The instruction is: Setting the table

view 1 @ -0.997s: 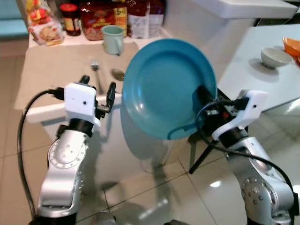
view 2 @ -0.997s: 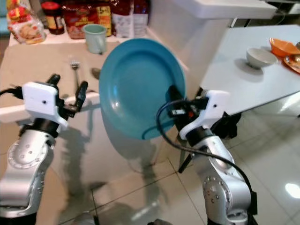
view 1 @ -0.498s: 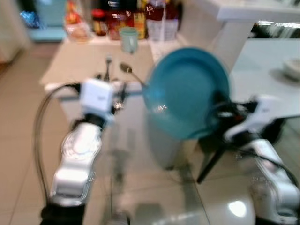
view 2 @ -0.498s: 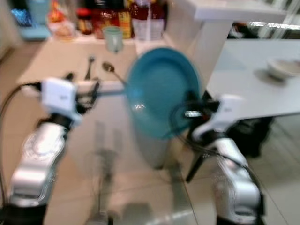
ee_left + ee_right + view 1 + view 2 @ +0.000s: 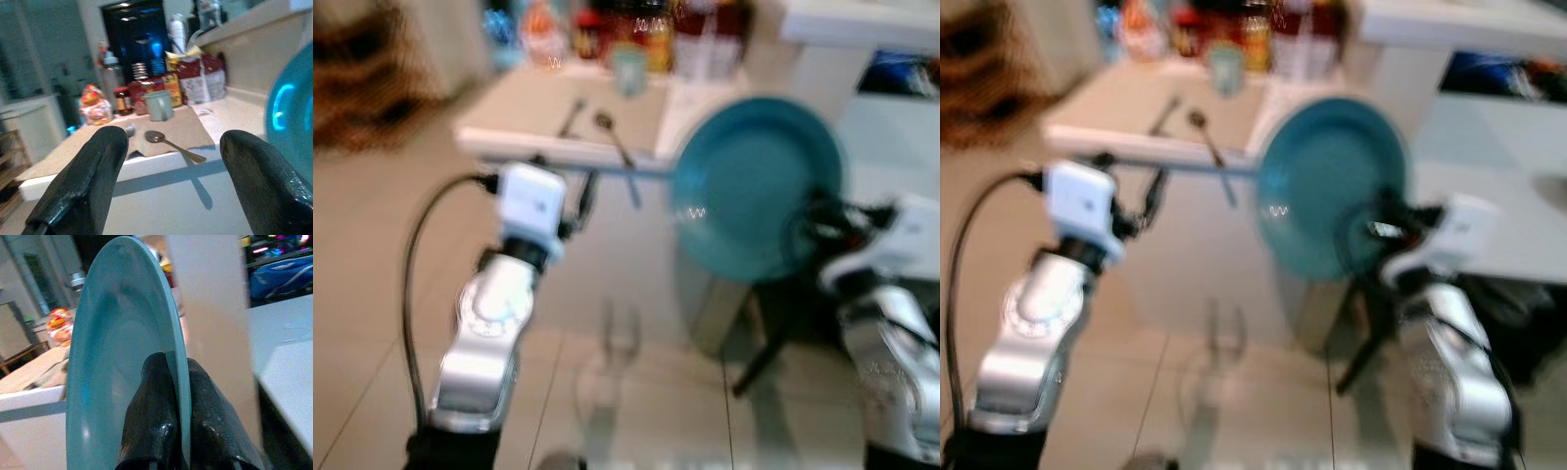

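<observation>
While the head views are blurred, the main things can still be made out. The right gripper [image 5: 171,431] pinches the rim of the teal plate [image 5: 759,186], one black finger on each face of it, so its jaws are closed on the plate. The plate is held up on its edge in the air, on the right side of the scene, with its hollow face turned to the camera. It hangs just beside the near right corner of the counter [image 5: 509,147] and does not rest on any surface.

The left gripper [image 5: 166,196] is raised on the left, in front of the near edge of the counter. Its two fingers [image 5: 83,186] stand wide apart and hold nothing.

On the counter lies a beige mat [image 5: 88,142]. A spoon [image 5: 171,144] lies on it with its handle pointing toward the near edge, and a fork [image 5: 573,116] lies just to the left of it. Farther back a pale green mug [image 5: 159,104] stands upright, and behind it, at the far edge, there is a row of jars and food packets [image 5: 146,88]. To the right, behind the plate, a white table [image 5: 1489,157] is seen. The floor is of light tiles [image 5: 372,323].
</observation>
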Controlling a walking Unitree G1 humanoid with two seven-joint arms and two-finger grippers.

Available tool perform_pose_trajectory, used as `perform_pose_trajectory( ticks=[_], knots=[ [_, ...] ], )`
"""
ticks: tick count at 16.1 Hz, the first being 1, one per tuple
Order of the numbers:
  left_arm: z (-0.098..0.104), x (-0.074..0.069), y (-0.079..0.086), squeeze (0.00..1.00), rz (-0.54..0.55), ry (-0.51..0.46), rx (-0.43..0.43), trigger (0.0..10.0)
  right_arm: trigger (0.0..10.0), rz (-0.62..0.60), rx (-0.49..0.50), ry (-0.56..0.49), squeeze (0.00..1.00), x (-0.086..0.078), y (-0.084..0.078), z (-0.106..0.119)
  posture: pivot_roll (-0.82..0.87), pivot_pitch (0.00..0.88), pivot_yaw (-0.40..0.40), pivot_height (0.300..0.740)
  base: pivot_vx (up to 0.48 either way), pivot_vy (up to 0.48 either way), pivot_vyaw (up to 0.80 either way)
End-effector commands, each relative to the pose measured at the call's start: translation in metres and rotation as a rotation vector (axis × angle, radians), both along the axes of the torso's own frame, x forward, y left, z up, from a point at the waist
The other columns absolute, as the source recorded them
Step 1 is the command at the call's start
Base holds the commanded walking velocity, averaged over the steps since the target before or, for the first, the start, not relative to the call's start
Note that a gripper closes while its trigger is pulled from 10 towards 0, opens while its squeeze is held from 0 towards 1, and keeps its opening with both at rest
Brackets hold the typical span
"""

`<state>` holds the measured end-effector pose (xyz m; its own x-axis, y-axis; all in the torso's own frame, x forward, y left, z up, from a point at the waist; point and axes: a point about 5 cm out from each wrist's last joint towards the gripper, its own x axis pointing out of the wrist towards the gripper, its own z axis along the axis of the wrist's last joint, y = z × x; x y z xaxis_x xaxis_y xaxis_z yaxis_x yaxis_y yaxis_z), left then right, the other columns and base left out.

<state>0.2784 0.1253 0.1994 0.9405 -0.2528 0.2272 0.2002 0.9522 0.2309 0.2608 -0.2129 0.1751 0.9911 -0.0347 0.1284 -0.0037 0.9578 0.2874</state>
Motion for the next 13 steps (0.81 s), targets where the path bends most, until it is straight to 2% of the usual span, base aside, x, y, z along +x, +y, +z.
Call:
perform_pose_trajectory(
  ticks=[1, 3, 6, 10, 13],
  knots=[
    [0.001, 0.003, 0.005, 0.0, 0.019, 0.009, -0.008, 10.0, 10.0, -0.006, -0.007, -0.034, 0.0, 0.001, 0.003, 0.006, 0.1, 0.019, -0.007, 0.74, 0.0, -0.48, 0.8],
    [0.001, 0.005, 0.002, 0.0, 0.012, 0.007, -0.003, 10.0, 10.0, -0.072, 0.075, -0.024, 0.0, 0.0, -0.004, 0.004, 0.1, 0.026, -0.009, 0.74, 0.0, -0.48, 0.4],
    [0.002, 0.006, -0.001, 0.0, 0.005, 0.008, -0.007, 10.0, 10.0, -0.076, 0.192, 0.006, 0.0, 0.004, -0.006, 0.003, 0.1, 0.027, -0.01, 0.74, 0.0, -0.48, 0.0],
    [0.003, 0.008, -0.004, 0.0, -0.007, 0.0, -0.016, 10.0, 10.0, -0.056, 0.196, 0.078, 0.0, 0.01, 0.0, -0.003, 0.1, 0.023, -0.017, 0.74, 0.0, -0.48, 0.0],
    [0.004, 0.009, -0.005, 0.0, -0.012, -0.005, -0.013, 10.0, 10.0, -0.072, 0.22, 0.097, 0.0, 0.014, -0.002, -0.002, 0.1, 0.022, -0.015, 0.74, 0.0, -0.48, 0.0]
  ],
)
